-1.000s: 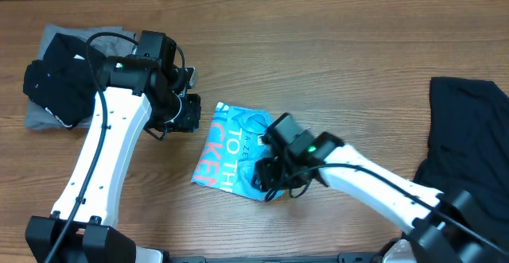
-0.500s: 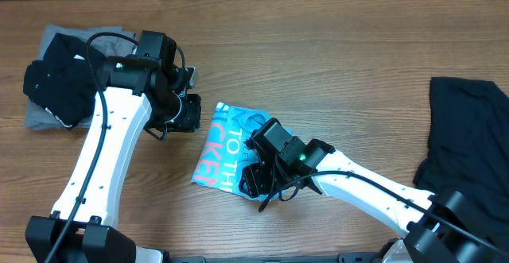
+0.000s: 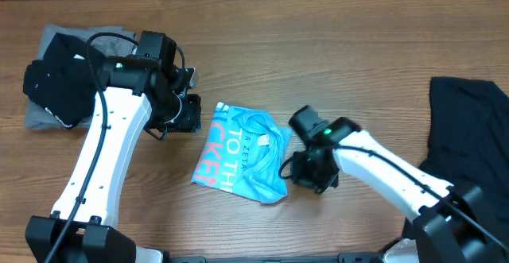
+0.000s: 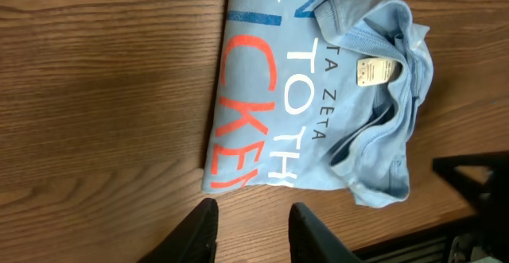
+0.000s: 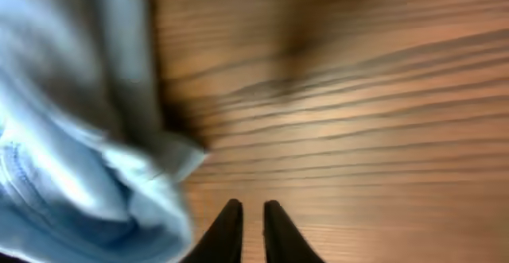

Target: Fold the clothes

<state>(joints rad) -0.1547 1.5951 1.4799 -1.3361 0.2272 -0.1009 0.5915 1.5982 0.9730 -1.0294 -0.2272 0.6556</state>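
The wooden table (image 3: 334, 48) fills the view. At its right edge lies a loose black shirt (image 3: 469, 136), partly cut off by the frame. In the middle lies the sky-blue shirt (image 3: 238, 156), folded to a rough rectangle with white and pink-red lettering facing up; its collar and tag show, and its right side is rumpled. At the far left a black shirt (image 3: 56, 84) sits on top of a grey one (image 3: 36, 121). The left claw (image 4: 253, 207) hangs over bare wood just beside the blue shirt's lettered edge, fingers apart and empty. The right claw (image 5: 250, 206) is by the rumpled side, over bare wood; the view is blurred, but its fingers look nearly pinched together, grasping nothing.
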